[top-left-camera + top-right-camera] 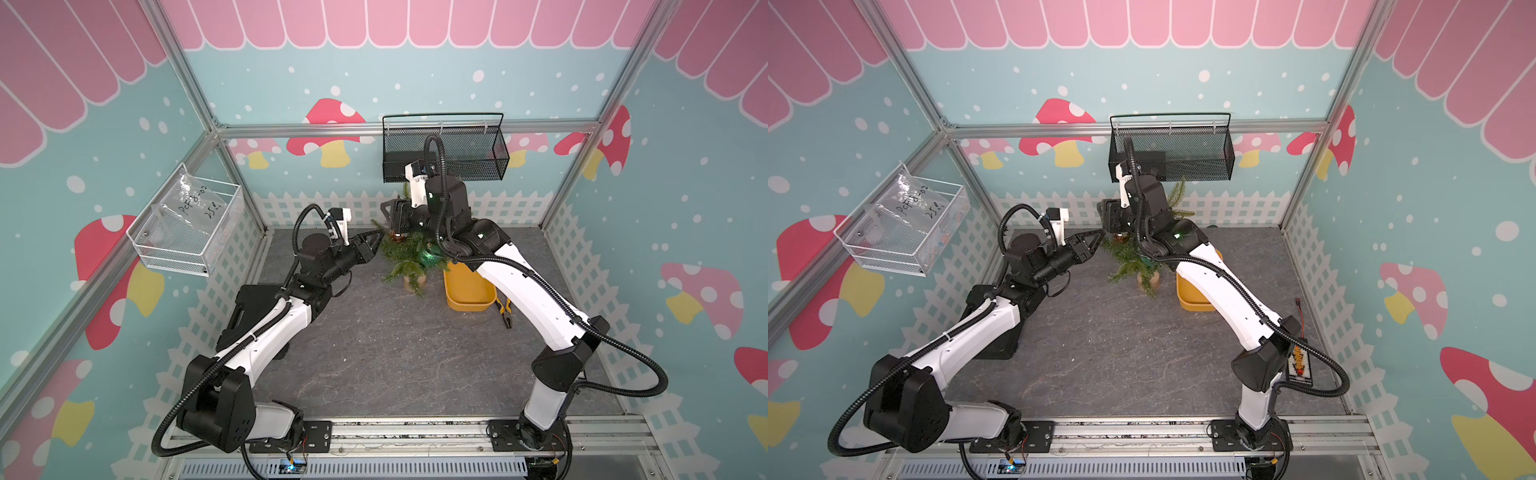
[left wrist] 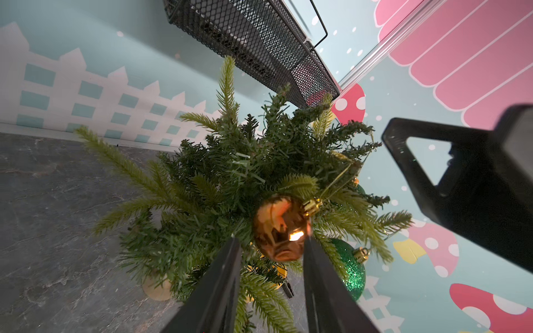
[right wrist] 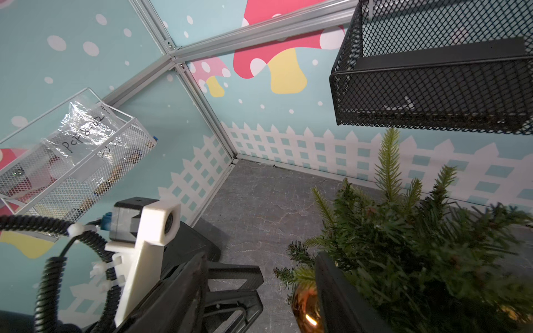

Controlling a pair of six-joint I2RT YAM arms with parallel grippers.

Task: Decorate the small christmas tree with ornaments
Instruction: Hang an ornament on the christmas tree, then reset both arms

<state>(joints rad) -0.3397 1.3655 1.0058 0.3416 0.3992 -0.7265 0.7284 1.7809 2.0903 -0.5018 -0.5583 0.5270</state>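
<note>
The small christmas tree (image 1: 405, 253) (image 1: 1133, 257) (image 2: 230, 173) (image 3: 418, 230) stands upright on its tan base (image 1: 414, 282) at the back of the table. A shiny copper ornament (image 1: 397, 237) (image 1: 1122, 237) (image 2: 281, 227) (image 3: 305, 311) hangs by a gold string from a left-side branch. My left gripper (image 1: 376, 241) (image 2: 271, 239) is open, its fingertips just short of that bauble. My right gripper (image 1: 397, 228) (image 3: 261, 256) reaches across from the right, open, one finger (image 3: 340, 288) beside the copper bauble. A glittery green ornament (image 2: 350, 268) hangs lower in the branches.
A yellow bin (image 1: 467, 291) (image 1: 1192, 297) sits right of the tree, under my right forearm, with yellow-handled pliers (image 1: 505, 311) beside it. A black mesh basket (image 1: 444, 153) hangs on the back wall above the tree. A white wire basket (image 1: 187, 232) hangs on the left wall.
</note>
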